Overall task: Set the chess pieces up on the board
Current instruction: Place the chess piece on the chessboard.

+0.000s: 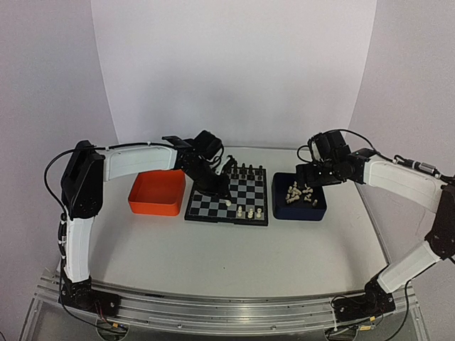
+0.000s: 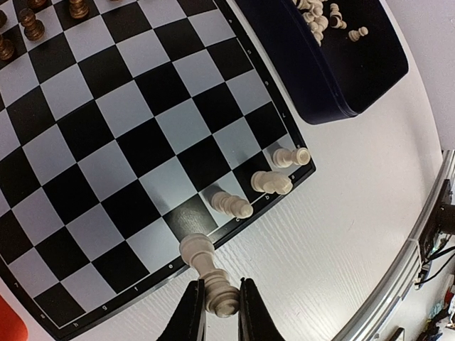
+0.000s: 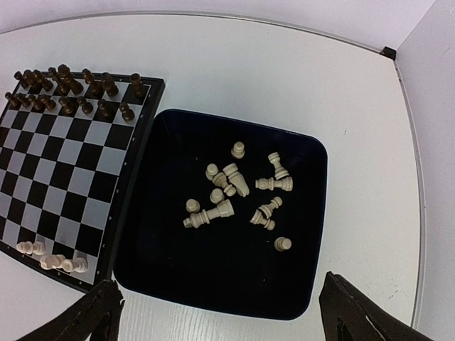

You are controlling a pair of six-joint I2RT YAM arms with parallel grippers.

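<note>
Cream chess piece [image 2: 207, 273], risky drop

It hung pinched in my left jaws at the board's [image 2: 121, 106] near edge, beside three placed neighbours [image 2: 272, 182]. My right jaws gaped wide above the blue tray [image 3: 213, 280] of loose pieces [image 3: 231, 181]. Let go tilted or off-square, it might topple and knock them.

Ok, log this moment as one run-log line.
left hand: shut on white piece, near edge of board | right hand: open over blue tray | placed: three white pieces, near row
</note>
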